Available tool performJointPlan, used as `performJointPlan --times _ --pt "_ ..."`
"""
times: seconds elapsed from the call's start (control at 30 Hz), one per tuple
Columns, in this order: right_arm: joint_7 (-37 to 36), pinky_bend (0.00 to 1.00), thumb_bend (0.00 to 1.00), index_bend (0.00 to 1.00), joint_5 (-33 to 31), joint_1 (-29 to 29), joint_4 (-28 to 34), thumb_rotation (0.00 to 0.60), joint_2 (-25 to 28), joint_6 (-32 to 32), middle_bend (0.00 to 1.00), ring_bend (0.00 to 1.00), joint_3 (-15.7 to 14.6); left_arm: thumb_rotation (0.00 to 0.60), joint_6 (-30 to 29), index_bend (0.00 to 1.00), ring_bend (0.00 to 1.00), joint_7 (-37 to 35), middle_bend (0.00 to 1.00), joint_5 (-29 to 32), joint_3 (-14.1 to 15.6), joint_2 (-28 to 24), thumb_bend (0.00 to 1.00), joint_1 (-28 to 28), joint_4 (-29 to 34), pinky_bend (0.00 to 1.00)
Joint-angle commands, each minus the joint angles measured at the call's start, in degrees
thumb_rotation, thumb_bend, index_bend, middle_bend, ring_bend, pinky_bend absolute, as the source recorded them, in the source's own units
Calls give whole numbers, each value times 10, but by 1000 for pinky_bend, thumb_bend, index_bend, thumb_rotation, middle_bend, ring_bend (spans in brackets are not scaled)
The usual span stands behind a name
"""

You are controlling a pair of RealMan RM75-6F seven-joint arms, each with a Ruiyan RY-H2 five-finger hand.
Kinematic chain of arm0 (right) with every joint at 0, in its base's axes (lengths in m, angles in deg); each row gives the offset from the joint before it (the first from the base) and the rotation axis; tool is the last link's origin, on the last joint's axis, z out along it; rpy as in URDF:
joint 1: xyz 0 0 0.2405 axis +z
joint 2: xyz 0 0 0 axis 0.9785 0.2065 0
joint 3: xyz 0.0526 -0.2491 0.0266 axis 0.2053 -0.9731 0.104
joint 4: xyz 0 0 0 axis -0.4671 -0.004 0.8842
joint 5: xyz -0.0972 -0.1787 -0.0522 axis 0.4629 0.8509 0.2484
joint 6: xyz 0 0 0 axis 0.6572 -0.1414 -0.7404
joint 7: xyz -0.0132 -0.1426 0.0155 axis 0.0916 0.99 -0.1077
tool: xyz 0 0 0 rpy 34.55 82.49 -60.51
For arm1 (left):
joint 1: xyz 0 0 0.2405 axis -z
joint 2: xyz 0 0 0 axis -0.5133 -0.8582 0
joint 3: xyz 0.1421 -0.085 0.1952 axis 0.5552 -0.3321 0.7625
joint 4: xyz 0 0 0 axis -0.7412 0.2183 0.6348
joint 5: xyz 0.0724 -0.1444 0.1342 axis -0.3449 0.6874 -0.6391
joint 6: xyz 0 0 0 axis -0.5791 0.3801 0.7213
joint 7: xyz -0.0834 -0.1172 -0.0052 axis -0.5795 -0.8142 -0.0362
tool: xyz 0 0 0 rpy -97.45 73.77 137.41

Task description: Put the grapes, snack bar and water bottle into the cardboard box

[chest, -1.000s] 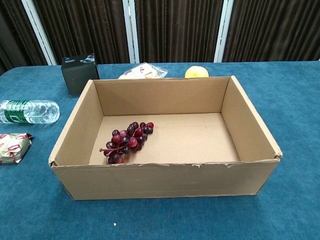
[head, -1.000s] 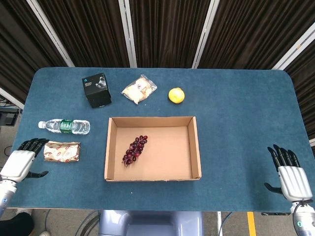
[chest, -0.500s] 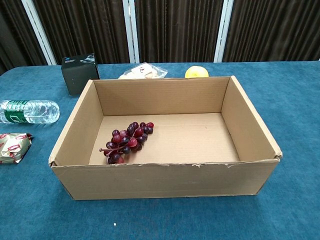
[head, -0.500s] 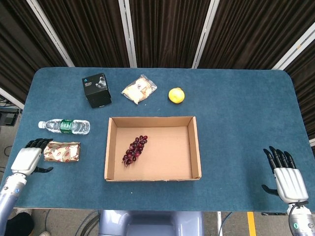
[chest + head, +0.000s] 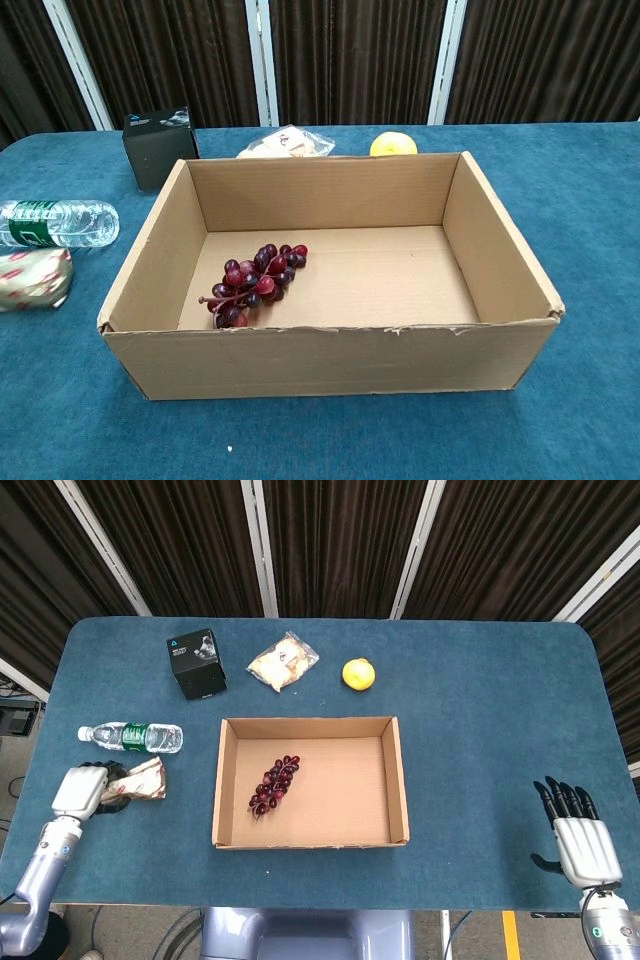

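**Snack bar tipped up under my left hand**

Since a second ago my left hand (image 5: 85, 788) has slid in from the table's left edge onto the snack bar (image 5: 143, 779), and the bar no longer lies flat.

From the head camera, the bar's right end is cocked up and its left end sits under my dark fingers, which appear to wrap it. I judge that I am holding it, though the grip itself is partly hidden. The water bottle (image 5: 131, 737) lies on its side just beyond the bar, unmoved. The grapes (image 5: 275, 785) rest in the left half of the cardboard box (image 5: 398, 780), as before. My right hand (image 5: 573, 832) sits near the table's right front corner, fingers spread and holding nothing; it has stayed where it was. The black box (image 5: 195, 663), the clear bag (image 5: 283, 662) and the yellow fruit (image 5: 359, 674) stand along the far side, untouched.

From the chest camera, neither hand shows. The snack bar (image 5: 35, 278) at the left edge now presents a pale, rolled-up face (a second ago its printed top lay flat). The bottle (image 5: 58, 223) lies behind it, and the grapes (image 5: 254, 280) sit on the box floor near the left wall (image 5: 150, 262).

One item is in, so I judge the bar is being lifted for its trip over that wall, with the bottle left to follow.
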Motion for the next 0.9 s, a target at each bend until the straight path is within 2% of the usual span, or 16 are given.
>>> performJointPlan --times 0.03,0.13,0.27,0.37,0.5,0.6,0.73,0.83,0.87,0.9 --pt "-2 0 0 0 3 -2 5 600 4 4 0 0 -2 600 -67 860 648 -9 666 -23 -10 32 793 -7 -33 523" --pt "-6 0 0 0 7 -3 7 600 7 6 0 0 -3 600 -123 880 659 -24 681 -44 -11 40 823 -16 -41 528" --pt "-16 0 0 0 12 -6 5 600 8 7 0 0 -8 600 -209 885 665 -69 695 -80 -8 13 828 -33 -4 528" --pt "-23 0 0 0 14 -7 4 600 10 7 0 0 -8 600 -286 891 670 -92 707 -110 -11 -24 826 -48 52 528" --pt "-32 0 0 0 15 -6 2 600 12 5 0 0 -9 600 -340 903 671 -74 717 -140 -20 -76 822 -50 146 527" --pt "-39 0 0 0 19 -6 2 600 15 4 0 0 -10 600 -336 907 671 -42 721 -153 -38 -98 819 -28 208 526" --pt "-52 0 0 0 27 -8 2 600 21 9 0 0 -12 600 -274 906 670 -8 720 -147 -63 -89 817 23 257 526" --pt "-62 0 0 0 29 -8 1 600 25 12 0 0 -9 600 -214 900 653 21 708 -128 -84 -59 812 67 260 522" --pt "-67 0 0 0 28 -9 1 600 27 14 0 0 -9 600 -189 885 630 30 683 -120 -90 -45 786 84 255 514" --pt "-71 0 0 0 28 -10 2 600 29 17 0 0 -7 600 -166 846 592 36 640 -113 -97 -30 718 102 247 503"
